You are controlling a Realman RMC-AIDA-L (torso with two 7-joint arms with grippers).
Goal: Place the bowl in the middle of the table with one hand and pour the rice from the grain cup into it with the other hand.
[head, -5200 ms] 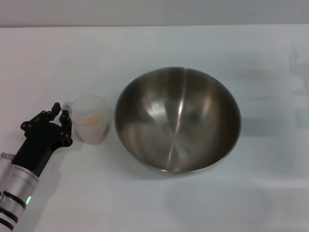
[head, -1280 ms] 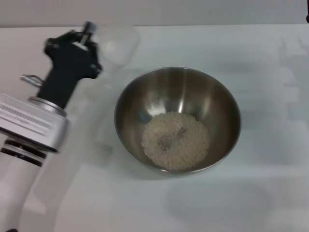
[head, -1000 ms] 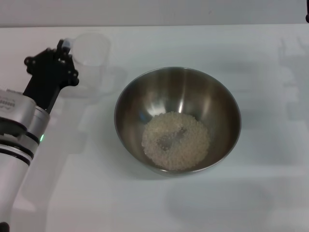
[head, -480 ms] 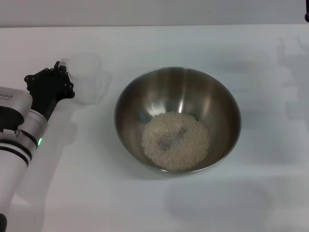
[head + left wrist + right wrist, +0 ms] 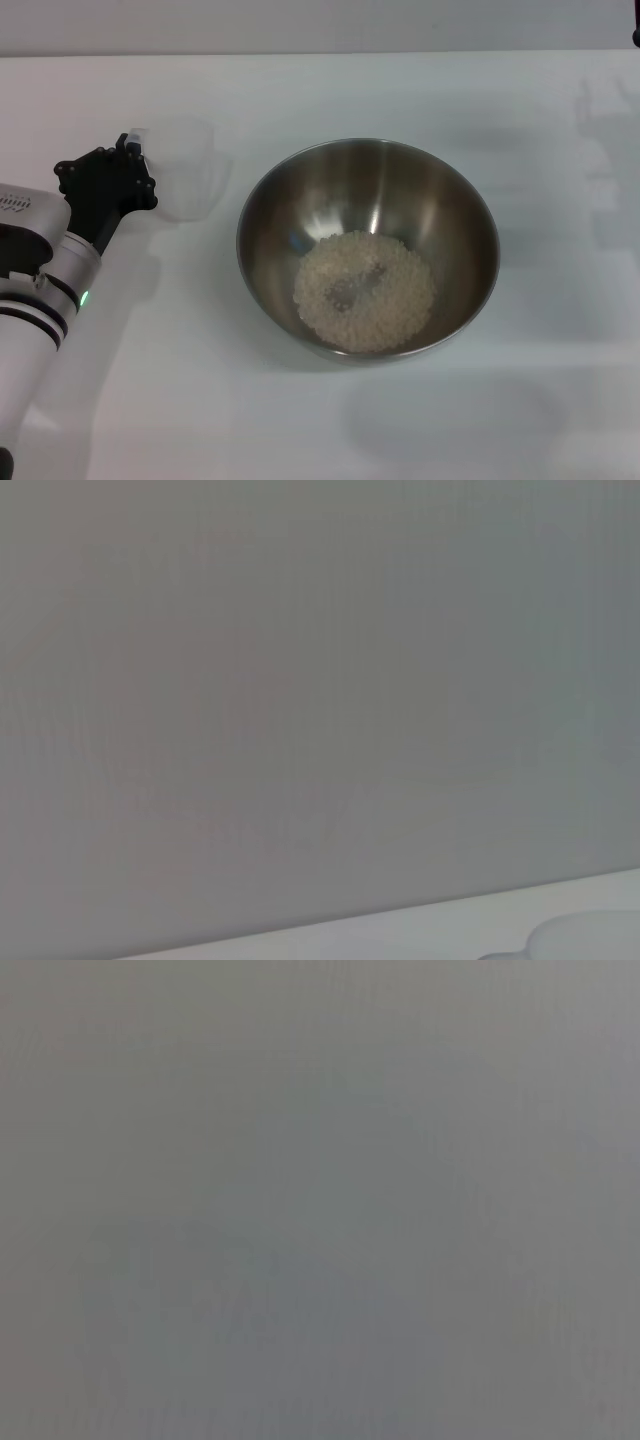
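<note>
The steel bowl (image 5: 368, 250) stands at the middle of the white table (image 5: 330, 420). A heap of pale rice (image 5: 365, 292) lies in its bottom. Left of the bowl and apart from it, the frosted grain cup (image 5: 185, 170) is upright and looks empty, low over or on the table. My left gripper (image 5: 130, 160), black on a silver-and-white arm, is shut on the cup's handle side. The right gripper shows in no view.
A strip of the table edge (image 5: 400, 925) crosses the left wrist view under a grey wall. The right wrist view shows only flat grey. Bare tabletop lies all around the bowl.
The rice has gone from the cup into the bowl. Over the last second the left gripper has held the emptied cup almost still, away from the bowl and upright.
</note>
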